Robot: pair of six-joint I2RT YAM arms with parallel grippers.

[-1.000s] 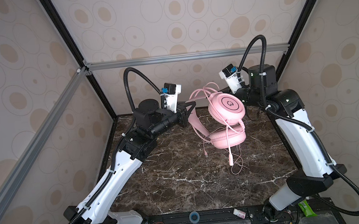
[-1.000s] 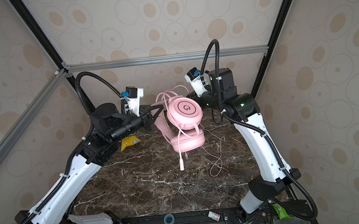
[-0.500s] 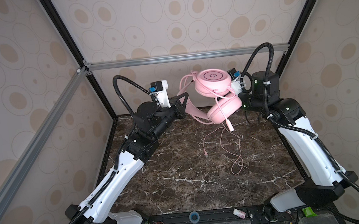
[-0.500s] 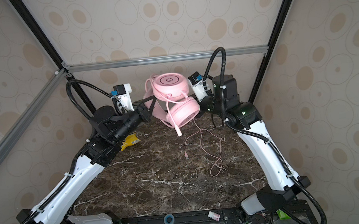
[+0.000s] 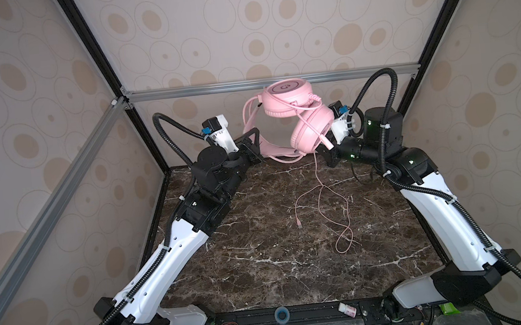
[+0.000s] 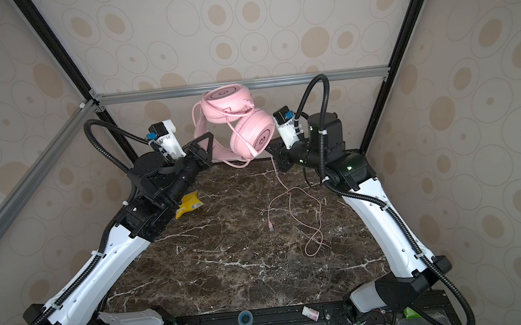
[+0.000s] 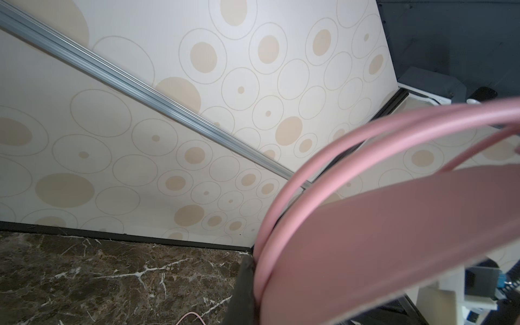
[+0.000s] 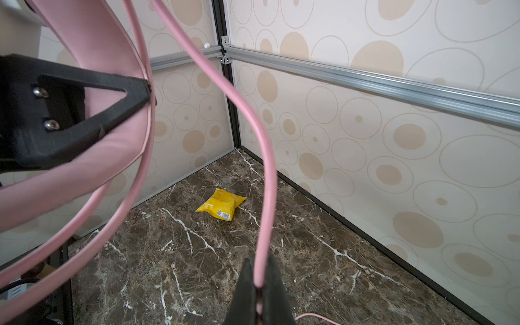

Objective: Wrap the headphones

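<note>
No legible text; headphones (image 5: 287, 100) show an emblem.

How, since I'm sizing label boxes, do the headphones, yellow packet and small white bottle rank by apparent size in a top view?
1. headphones, largest, though held up nearer the camera.
2. yellow packet, partly hidden behind an arm.
3. small white bottle, smallest.

Two matching arms, bases at 7 and 5 o'clock in both top views. Left arm (image 5: 177, 256) and right arm (image 5: 447, 217): white shells, black joints, white zip ties. Ribbed black conduit (image 5: 394, 95) loops off each wrist. Blue connector (image 5: 206, 130) on white camera mount. Green lights (image 5: 369, 123) on right arm. Left gripper (image 8: 149, 94): black triangular open-frame finger, two silver screws (image 8: 40, 91).
</note>
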